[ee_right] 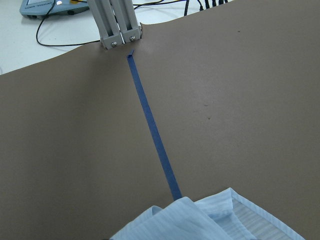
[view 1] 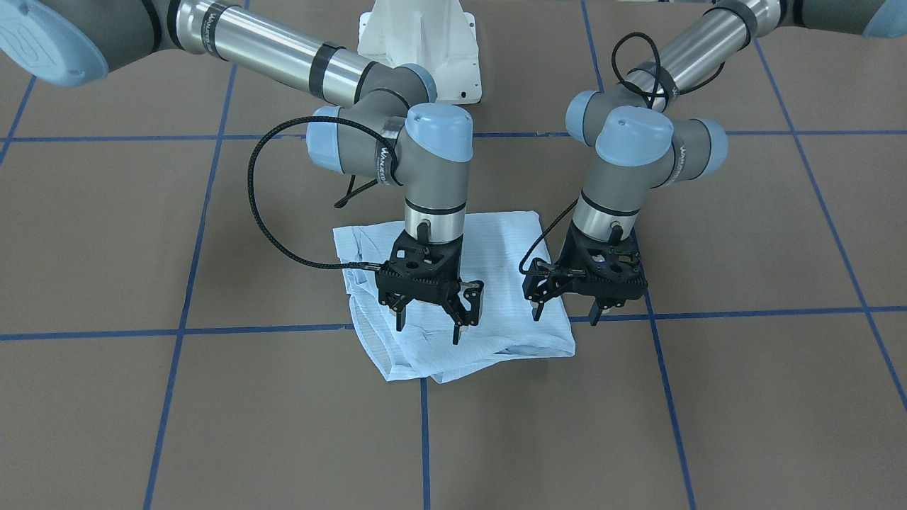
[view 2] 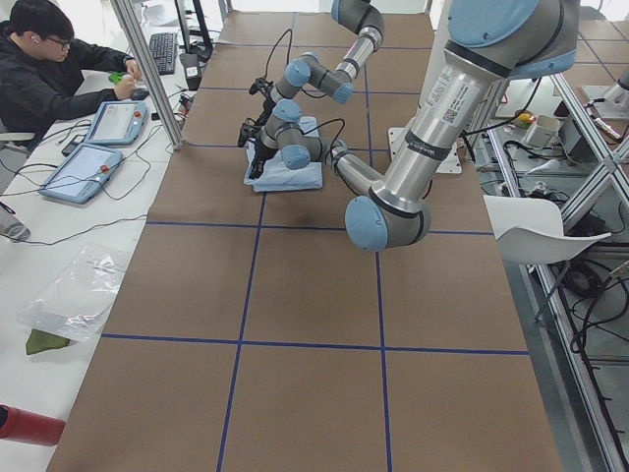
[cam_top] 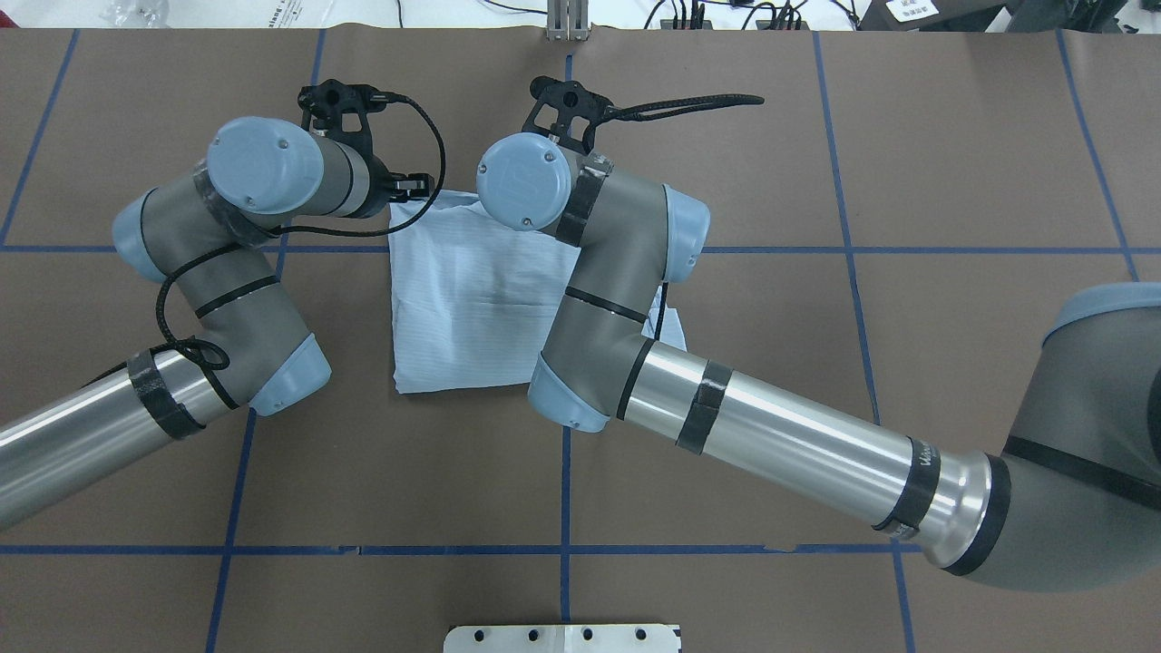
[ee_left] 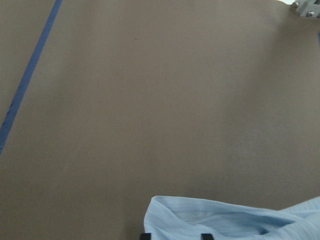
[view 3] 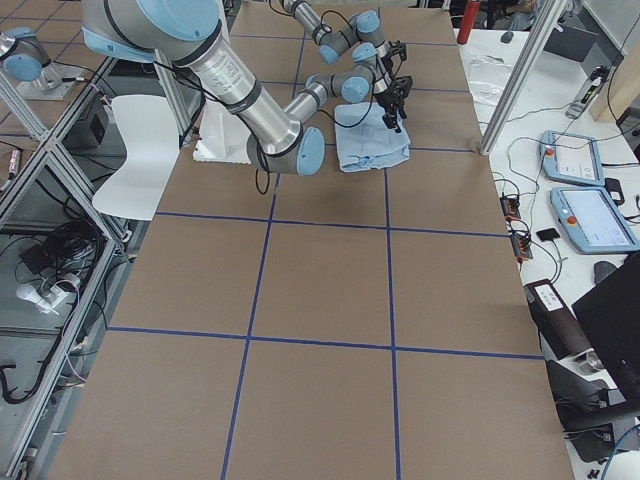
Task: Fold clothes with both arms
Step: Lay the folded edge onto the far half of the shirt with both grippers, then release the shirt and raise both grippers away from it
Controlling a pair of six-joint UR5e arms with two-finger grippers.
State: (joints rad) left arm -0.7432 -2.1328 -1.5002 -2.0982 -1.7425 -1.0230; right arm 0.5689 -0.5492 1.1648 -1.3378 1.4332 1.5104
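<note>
The clothes are one light blue striped shirt (view 1: 496, 312), folded into a rough rectangle on the brown table; it also shows from overhead (cam_top: 472, 308). My right gripper (view 1: 431, 324) hangs open above the shirt's far edge, fingers pointing down and holding nothing. My left gripper (view 1: 565, 312) is open too and straddles the shirt's side edge. In the left wrist view a rumpled shirt edge (ee_left: 235, 220) lies at the bottom of the frame. A folded corner of the shirt (ee_right: 210, 220) fills the bottom of the right wrist view. My right arm bends over the shirt and hides part of it from overhead.
The white pedestal base (view 1: 418, 42) stands behind the shirt. Blue tape lines (view 1: 425, 439) grid the brown table cover. An aluminium post (ee_right: 117, 25) stands at the far table edge. A seated person (view 2: 49, 69) and teach pendants (view 2: 84, 172) are beyond that edge.
</note>
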